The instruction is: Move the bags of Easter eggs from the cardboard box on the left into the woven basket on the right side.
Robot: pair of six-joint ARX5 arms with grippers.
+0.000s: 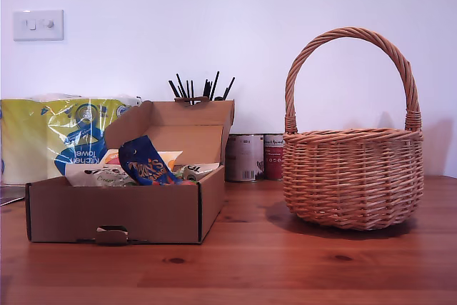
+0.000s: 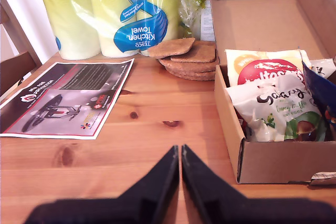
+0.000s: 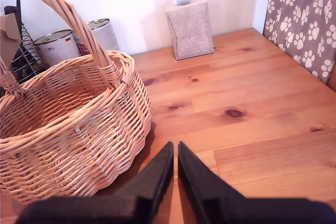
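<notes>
Nothing had moved yet: the bags of Easter eggs (image 1: pixel 146 164) lay in the cardboard box (image 1: pixel 114 212), the woven basket (image 1: pixel 352 176) at its three o'clock in the exterior view. My first gripper (image 2: pixel 180 153) and my second gripper (image 3: pixel 175 150) were pressed together, holding nothing.

Between the cardboard box (image 1: pixel 114 212) and the woven basket (image 1: pixel 353 176) lies open wooden table (image 1: pixel 243 262), with two tins (image 1: pixel 253 156) standing at its 12 o'clock end. The box top is open, its flap lid (image 1: pixel 178 123) upright at 12 o'clock. The basket's arched handle (image 1: pixel 350 33) spans its mouth, leaving gaps either side.
</notes>
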